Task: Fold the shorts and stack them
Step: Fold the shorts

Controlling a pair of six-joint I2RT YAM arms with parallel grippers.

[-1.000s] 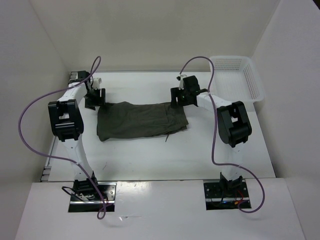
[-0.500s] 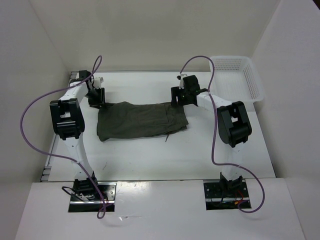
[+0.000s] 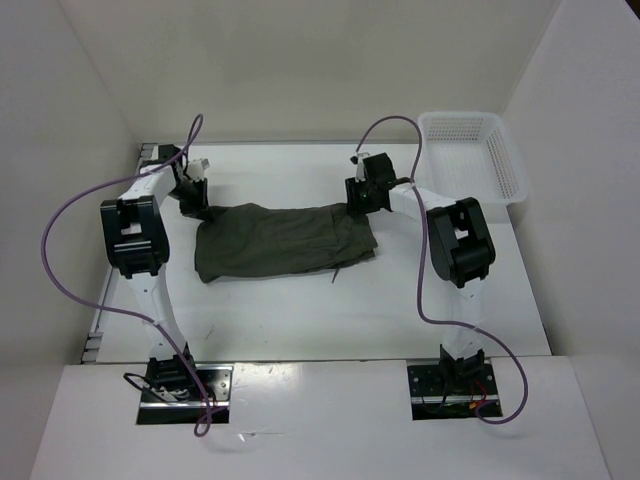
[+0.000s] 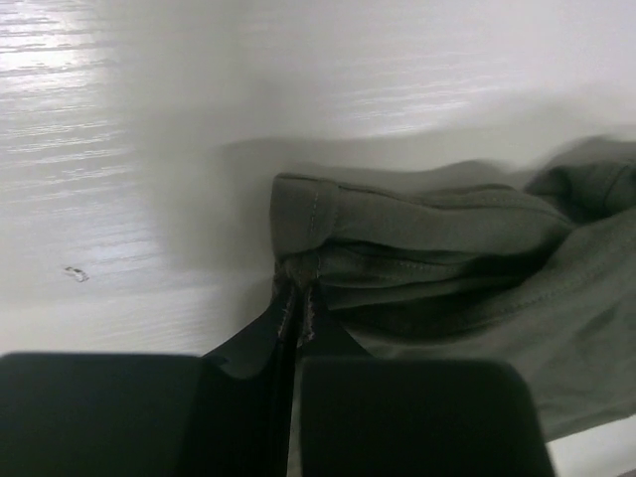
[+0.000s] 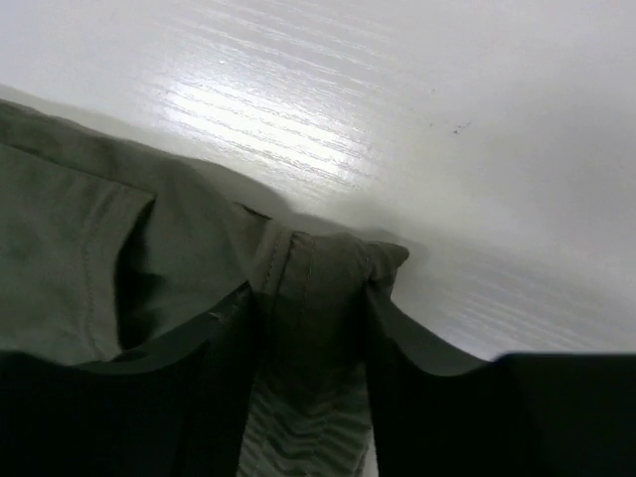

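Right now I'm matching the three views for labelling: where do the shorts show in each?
Top external: the shorts lie at centre, slightly left.
Left wrist: centre and right, hem pinched by the left gripper.
Right wrist: left and lower centre, between the right gripper's fingers.
Shared landmark: the white table.

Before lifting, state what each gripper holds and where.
Left gripper pinches the dark olive-green cloth shorts at a hemmed corner. Right gripper straddles another corner; grip cannot be told.
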